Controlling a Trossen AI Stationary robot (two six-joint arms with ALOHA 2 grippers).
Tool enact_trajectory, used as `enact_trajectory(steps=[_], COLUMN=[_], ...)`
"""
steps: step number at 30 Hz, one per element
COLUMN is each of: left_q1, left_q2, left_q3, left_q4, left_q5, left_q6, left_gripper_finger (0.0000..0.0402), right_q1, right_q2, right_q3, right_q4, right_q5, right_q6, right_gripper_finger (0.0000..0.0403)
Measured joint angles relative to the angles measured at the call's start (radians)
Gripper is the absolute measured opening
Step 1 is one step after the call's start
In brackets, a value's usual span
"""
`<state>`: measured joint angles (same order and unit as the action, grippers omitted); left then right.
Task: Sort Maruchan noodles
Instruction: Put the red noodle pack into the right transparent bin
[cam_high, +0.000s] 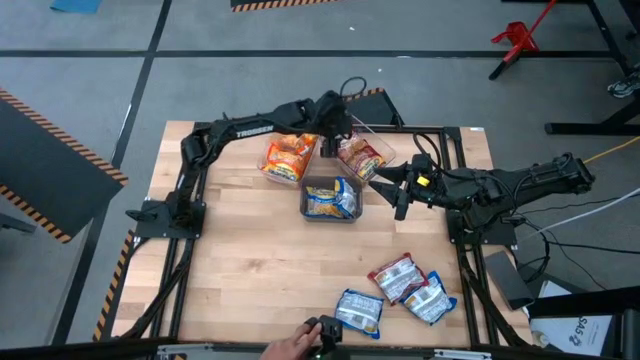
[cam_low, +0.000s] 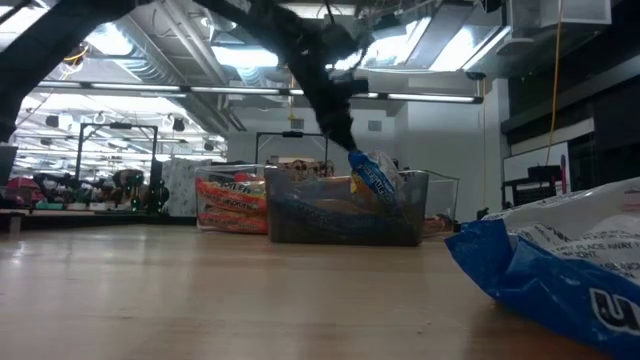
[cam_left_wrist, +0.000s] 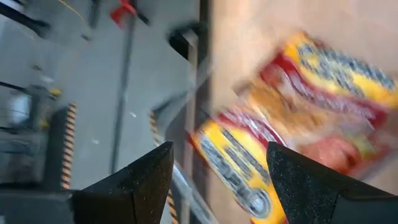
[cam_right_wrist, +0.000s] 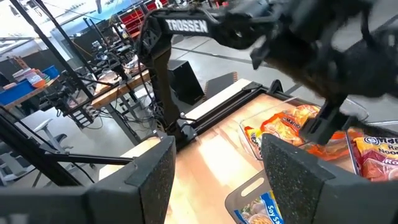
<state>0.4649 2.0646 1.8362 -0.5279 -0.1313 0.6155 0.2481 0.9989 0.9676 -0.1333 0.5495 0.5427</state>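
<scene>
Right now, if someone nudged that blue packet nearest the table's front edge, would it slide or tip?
The blue packet lies flat, so it would probably slide, not tip. Its crinkly wrapper looks light and likely a bit slippery on the smooth wooden table.

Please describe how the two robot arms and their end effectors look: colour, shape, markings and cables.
Both arms are dark, nearly black, built of jointed segments. The left arm carries white "TROSSEN" lettering. The left end effector has two broad, flat, matte black fingers. The right end effector is dark too, with a small yellow spot behind it and black cables along the arm.

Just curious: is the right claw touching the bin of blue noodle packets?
Apart. The high view shows bare table between the right gripper and the bin of blue packets.
</scene>
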Motion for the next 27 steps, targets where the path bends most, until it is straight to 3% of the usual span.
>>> enact_trajectory(steps=[14, 18, 24, 27], left_q1=[-0.003, -0.011, -0.025, -0.076], left_q2=[0.134, 0.132, -0.012, -0.119], left_q3=[-0.001, -0.001, -0.004, -0.004], left_q4=[-0.005, 0.007, -0.019, -0.025], left_q5=[0.012, -0.086, -0.162, -0.19], left_q6=[0.03, 0.025, -0.019, -0.138], left_gripper_finger=[0.0251, 0.0251, 0.0251, 0.0251], right_q1=[0.0, 0.0, 0.0, 0.0], right_q2=[0.0, 0.0, -0.001, -0.006], right_q3=[-0.001, -0.001, -0.001, 0.0], right_q4=[-0.003, -0.003, 0.0, -0.019], right_q5=[-0.001, -0.002, -0.038, -0.077], right_q6=[0.001, 0.001, 0.001, 0.019], right_gripper_finger=[0.0221, 0.0221, 0.0221, 0.0221])
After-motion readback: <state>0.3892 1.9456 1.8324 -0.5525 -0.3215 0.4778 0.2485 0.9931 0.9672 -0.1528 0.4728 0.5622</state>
